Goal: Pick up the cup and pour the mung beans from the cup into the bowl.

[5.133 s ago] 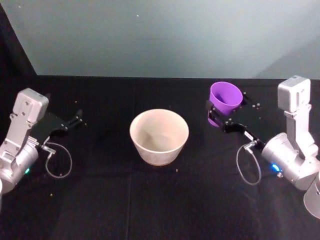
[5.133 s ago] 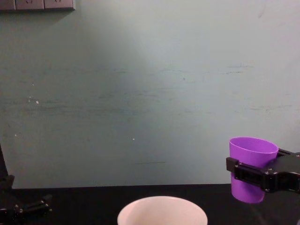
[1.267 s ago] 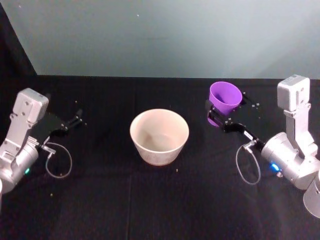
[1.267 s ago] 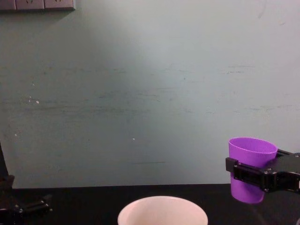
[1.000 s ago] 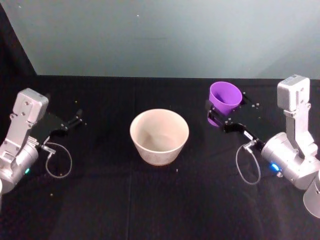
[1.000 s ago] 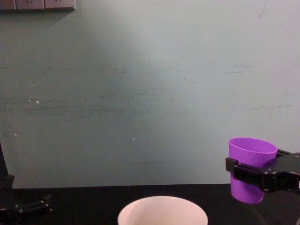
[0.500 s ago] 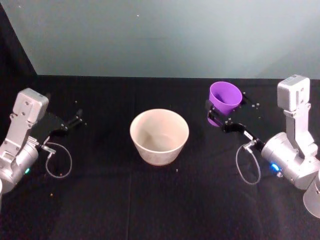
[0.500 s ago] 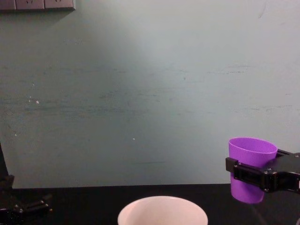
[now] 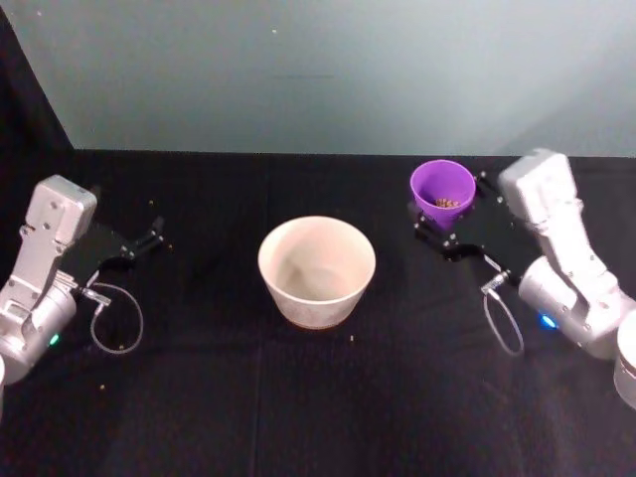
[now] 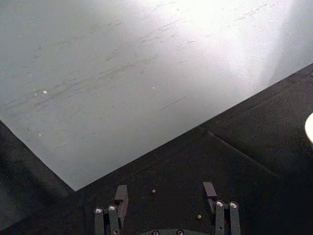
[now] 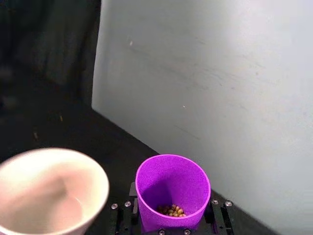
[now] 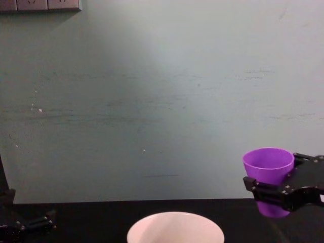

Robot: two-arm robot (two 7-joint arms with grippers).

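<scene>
Inside R gripper (image 9: 449, 213): cup (image 9: 433, 186) w/ mung beans (image 11: 171, 211).

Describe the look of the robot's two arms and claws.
Both arms are silver-grey: the left arm and right arm each have a boxy block and a rounded joint carrying a small blue-green light. A thin grey cable loop hangs by each wrist. The left claw and right claw are black, with small silver screw heads.
</scene>
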